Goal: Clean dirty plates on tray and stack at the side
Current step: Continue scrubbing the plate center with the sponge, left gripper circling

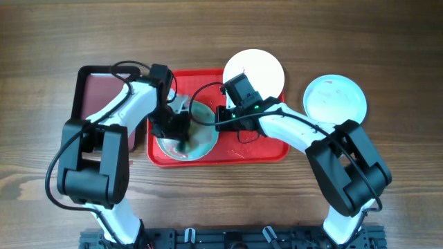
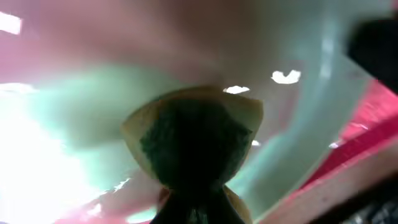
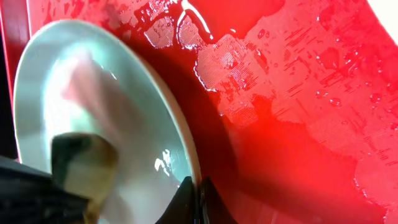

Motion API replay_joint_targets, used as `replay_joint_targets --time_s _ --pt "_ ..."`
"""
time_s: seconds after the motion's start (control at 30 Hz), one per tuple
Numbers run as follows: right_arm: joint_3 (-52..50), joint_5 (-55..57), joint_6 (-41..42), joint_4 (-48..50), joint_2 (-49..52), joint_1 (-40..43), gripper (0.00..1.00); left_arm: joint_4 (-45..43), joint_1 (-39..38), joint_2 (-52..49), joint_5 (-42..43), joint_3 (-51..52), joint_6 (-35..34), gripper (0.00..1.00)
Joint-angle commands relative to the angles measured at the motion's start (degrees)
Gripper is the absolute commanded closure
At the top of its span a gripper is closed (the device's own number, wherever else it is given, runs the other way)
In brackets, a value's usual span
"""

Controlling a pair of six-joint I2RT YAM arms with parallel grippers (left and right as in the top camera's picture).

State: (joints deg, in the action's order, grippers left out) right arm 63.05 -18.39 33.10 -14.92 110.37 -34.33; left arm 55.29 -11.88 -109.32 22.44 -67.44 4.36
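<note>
A pale blue plate sits on the left part of the red tray. My left gripper is shut on a yellow and green sponge and presses it on the plate's face. My right gripper is shut on the plate's right rim, and its fingers pinch the edge and hold it tilted above the tray. A pinkish smear shows on the plate near the sponge. A white plate lies on the back right part of the tray, over its back edge. A second pale blue plate lies to the right on the table.
A maroon black-rimmed tray lies to the left of the red tray, partly under my left arm. The red tray's floor is wet with droplets and puddles. The wooden table surrounds everything.
</note>
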Motion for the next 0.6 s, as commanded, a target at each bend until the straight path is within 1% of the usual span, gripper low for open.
replay_joint_targets --time_s 0.0,0.03,0.1,0.13,0.17,0.2,0.23,0.27,0.33,0.37,0.4,0.43,0.47,0.5,0.57 --pt "-0.7 0.9 -0.1 0.5 0.8 0.1 0.96 -3.1 -0.4 -1.1 7.1 0.6 5.7 0.96" --pt "-0.7 0.9 -0.2 0.5 0.8 0.1 0.96 -6.0 -0.4 -1.1 7.1 0.6 4.2 0.96" --pt "-0.7 0.6 -0.1 0.4 0.8 0.0 0.96 -12.3 -0.4 -1.1 3.8 0.6 -2.9 0.96" --pt "-0.7 0.7 -0.1 0.6 0.8 0.0 0.96 -16.4 -0.4 -1.1 -2.9 0.6 -10.2 0.96" --pt "-0.7 0.7 -0.1 0.7 0.8 0.1 0.96 -19.5 -0.4 -1.1 -11.9 0.6 -18.4 0.96" --pt "-0.7 0.7 -0.1 0.8 0.8 0.0 0.96 -20.6 -0.4 -1.1 -19.0 0.6 -23.3 0.96" --pt "-0.7 0.7 0.0 0.8 0.8 0.0 0.96 -20.3 -0.4 -1.1 -26.0 0.6 -28.0 0.96" --pt "-0.7 0.7 0.0 0.8 0.8 0.1 0.96 -18.2 -0.4 -1.1 -31.6 0.6 -31.9 0.96" --pt "-0.7 0.9 0.1 0.8 0.8 0.1 0.96 -13.7 -0.4 -1.1 -34.8 0.6 -33.8 0.96" --pt "-0.7 0.9 0.1 0.7 0.8 0.0 0.96 -11.3 -0.4 -1.1 -34.6 0.6 -33.8 0.96" --pt "-0.7 0.7 0.1 0.6 0.8 0.0 0.96 -8.0 -0.4 -1.1 -32.7 0.5 -33.6 0.96" --pt "-0.7 0.7 0.1 0.5 0.8 0.1 0.96 -5.4 -0.4 -1.0 -25.5 0.1 -29.2 0.96" --pt "-0.7 0.7 0.1 0.6 0.8 0.0 0.96 -4.3 -0.4 -1.0 -17.6 -0.2 -23.8 0.96" --pt "-0.7 0.7 0.1 0.6 0.8 0.0 0.96 -4.2 -0.4 -1.0 -4.2 -0.3 -15.0 0.96" --pt "-0.7 0.7 0.1 0.6 0.8 0.0 0.96 -5.1 -0.4 -1.0 11.9 -0.3 -6.4 0.96"
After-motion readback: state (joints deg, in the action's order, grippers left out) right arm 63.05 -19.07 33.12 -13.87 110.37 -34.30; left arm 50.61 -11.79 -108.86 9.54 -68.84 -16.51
